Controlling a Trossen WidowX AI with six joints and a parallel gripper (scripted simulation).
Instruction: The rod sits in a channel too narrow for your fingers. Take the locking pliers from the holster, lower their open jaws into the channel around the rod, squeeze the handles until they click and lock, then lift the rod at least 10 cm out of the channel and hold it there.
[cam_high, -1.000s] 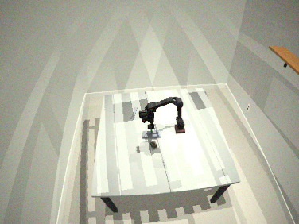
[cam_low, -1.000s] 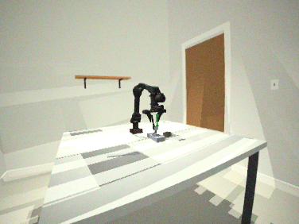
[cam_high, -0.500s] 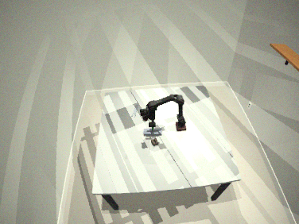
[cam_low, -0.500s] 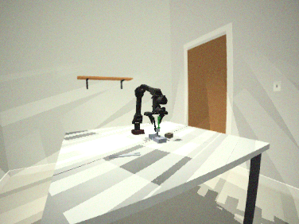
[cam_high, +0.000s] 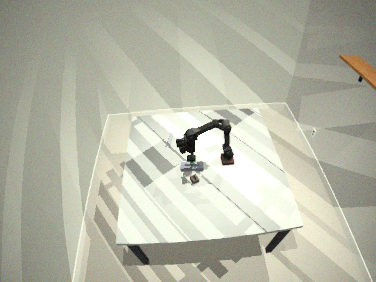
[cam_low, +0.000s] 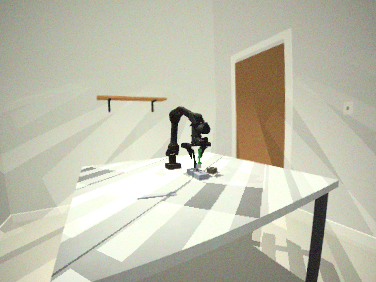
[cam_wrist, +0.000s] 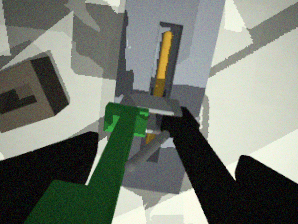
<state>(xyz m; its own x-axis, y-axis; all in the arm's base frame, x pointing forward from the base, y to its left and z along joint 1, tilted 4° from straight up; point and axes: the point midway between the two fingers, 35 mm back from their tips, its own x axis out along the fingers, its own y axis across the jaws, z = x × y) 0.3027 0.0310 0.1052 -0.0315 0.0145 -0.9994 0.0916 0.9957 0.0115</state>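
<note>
Actually, going from left to right in the top view, near the left edge of the counter (cam_high: 235, 215) (cam_low: 280, 215) (cam_wrist: 250, 100) there is one pale thin piece (cam_high: 169, 141), whose use I cannot tell. Next, a little to the left of the middle between the left and right edges, lies the grey block (cam_high: 199, 167) (cam_low: 201, 175) (cam_wrist: 200, 40) with the narrow channel, and the yellow rod (cam_wrist: 163, 60) is lying inside this channel. Above it is the gripper (cam_high: 191, 159) (cam_low: 198, 158) (cam_wrist: 168, 153); its fingers are well apart but, as I judge, clamped on the spread handles of the locking pliers (cam_high: 192, 163) (cam_low: 200, 150) (cam_wrist: 122, 150). The head of the pliers is over the channel and hides part of the rod. The brown block (cam_high: 194, 179) (cam_low: 212, 170) (cam_wrist: 25, 90), probably the holster, is beside the grey one, toward the near edge. Farthest right, toward the right edge, stands the arm's base (cam_high: 231, 162) (cam_low: 173, 166). So the step in hand seems to be the lowering of the jaws around the rod; whether they already surround it, I cannot tell. The next move asks for straight alignment and enough depth, then squeezing until the lock, and only after this the lift.
</note>
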